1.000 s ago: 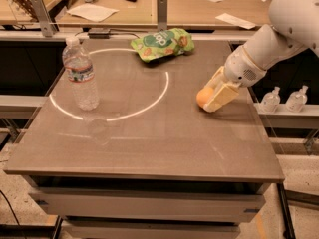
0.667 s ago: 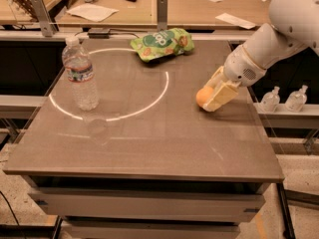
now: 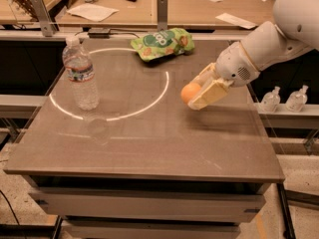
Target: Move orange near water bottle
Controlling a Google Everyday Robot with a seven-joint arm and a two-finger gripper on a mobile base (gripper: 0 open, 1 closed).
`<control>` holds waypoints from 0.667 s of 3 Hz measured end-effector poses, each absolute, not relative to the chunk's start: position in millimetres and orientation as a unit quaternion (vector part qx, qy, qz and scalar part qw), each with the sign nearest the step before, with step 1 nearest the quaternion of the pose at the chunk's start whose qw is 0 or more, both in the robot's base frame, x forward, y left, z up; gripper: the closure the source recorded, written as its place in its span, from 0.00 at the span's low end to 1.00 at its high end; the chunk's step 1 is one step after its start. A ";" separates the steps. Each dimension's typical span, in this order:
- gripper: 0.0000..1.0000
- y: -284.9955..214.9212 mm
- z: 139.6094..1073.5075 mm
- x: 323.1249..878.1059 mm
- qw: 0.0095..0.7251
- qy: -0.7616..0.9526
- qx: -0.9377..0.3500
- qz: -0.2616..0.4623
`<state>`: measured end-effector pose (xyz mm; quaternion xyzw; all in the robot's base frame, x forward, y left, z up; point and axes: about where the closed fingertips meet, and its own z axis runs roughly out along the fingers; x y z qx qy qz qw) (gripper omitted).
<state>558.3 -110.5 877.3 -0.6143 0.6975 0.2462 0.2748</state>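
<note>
The orange (image 3: 190, 91) is a small round fruit held between the pale fingers of my gripper (image 3: 198, 91), a little above the right half of the brown table (image 3: 149, 143). The gripper is shut on it and the white arm reaches in from the upper right. The water bottle (image 3: 80, 74) stands upright at the table's left side, clear and ribbed with a white cap and a pale label band. The orange is well to the right of the bottle, with the table's middle between them.
A green snack bag (image 3: 162, 43) lies at the table's back middle. Two tiny clear pump bottles (image 3: 284, 99) stand on a ledge off the right edge. A wooden desk with papers (image 3: 209, 4) runs behind the table. A white light ring (image 3: 144, 101) marks the tabletop.
My gripper has lifted the orange slightly and carried it a short way left, toward the table's middle. The bottle and bag have not moved.
</note>
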 end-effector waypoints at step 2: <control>1.00 -45.7 858.0 548.8 0.280 0.707 -0.571 0.310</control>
